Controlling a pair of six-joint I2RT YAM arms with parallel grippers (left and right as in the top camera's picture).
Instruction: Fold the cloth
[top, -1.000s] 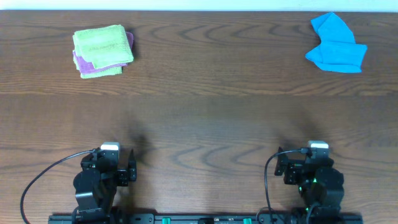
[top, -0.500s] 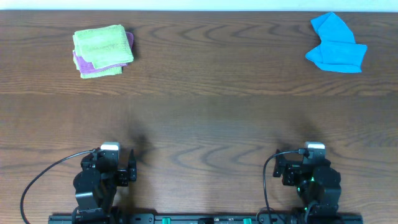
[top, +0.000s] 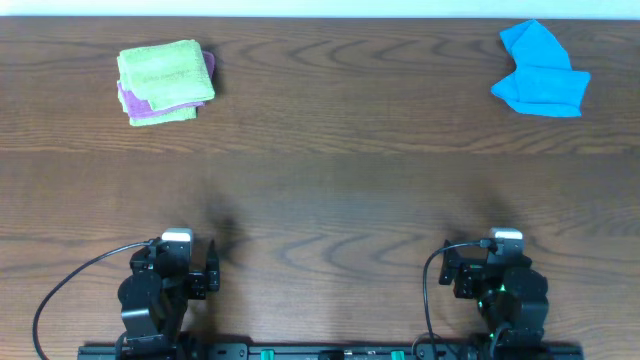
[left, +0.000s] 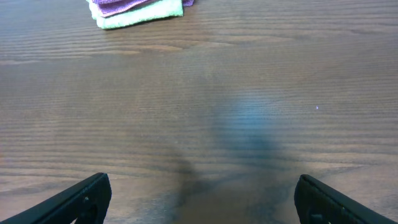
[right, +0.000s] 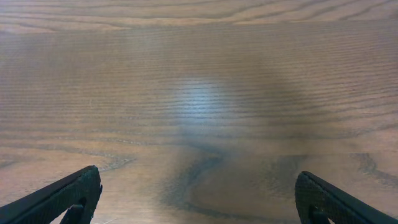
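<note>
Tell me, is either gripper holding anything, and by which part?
Nothing is held. The left gripper and right gripper stand open above the table; the green cloth lies far off, untouched.

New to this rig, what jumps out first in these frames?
Colour against the dark wood table: a lime-green cloth lies folded on a purple cloth at the far left. A crumpled bright blue cloth lies at the far right. Both arms sit at the near edge, with the left pincer and right pincer open over bare wood, holding nothing.
</note>
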